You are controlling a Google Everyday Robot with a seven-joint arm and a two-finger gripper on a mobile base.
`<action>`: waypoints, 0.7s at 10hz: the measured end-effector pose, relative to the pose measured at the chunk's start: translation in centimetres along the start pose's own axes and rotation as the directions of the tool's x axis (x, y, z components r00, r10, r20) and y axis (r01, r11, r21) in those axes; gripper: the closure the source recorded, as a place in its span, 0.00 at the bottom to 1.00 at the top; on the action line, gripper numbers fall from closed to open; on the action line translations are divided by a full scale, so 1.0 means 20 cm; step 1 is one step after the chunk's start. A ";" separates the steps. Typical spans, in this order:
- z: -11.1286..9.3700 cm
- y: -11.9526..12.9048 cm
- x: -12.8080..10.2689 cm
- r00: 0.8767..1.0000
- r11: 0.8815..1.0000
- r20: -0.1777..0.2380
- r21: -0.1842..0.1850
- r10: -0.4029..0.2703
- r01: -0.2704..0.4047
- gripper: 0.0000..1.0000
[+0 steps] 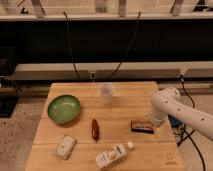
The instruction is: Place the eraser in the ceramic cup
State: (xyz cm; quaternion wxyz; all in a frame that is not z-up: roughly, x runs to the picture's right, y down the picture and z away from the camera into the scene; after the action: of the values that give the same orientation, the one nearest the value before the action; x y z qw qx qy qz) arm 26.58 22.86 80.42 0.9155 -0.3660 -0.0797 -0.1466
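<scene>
Worktop of pale wood (131, 102) carries everything. At the far left sits a green bowl (63, 108), with a small white box (65, 146) in front of it. Next lies a slim reddish-brown object (94, 129). The ceramic cup (106, 92) stands upright behind it, and a white bottle (114, 154) lies on its side near the front edge. Further right the eraser (141, 126) lies flat, well apart from the cup. The claw (151, 121) is at the eraser's right end, below the white arm (175, 107). Whether it is open or closed cannot be told.
</scene>
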 end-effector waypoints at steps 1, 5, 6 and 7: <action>-0.01 0.01 -0.01 1.000 1.000 0.010 0.001 -0.003 0.003 0.20; 0.02 0.01 -0.04 0.999 1.000 0.031 0.014 -0.021 0.021 0.20; 0.02 0.00 -0.05 0.999 0.999 0.035 0.024 -0.026 0.025 0.20; 0.03 0.00 -0.05 0.999 0.999 0.041 0.038 -0.030 0.029 0.20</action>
State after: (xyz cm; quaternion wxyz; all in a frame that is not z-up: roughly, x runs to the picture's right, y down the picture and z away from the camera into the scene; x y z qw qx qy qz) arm 25.54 23.42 80.61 0.9181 -0.3505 -0.1067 -0.1511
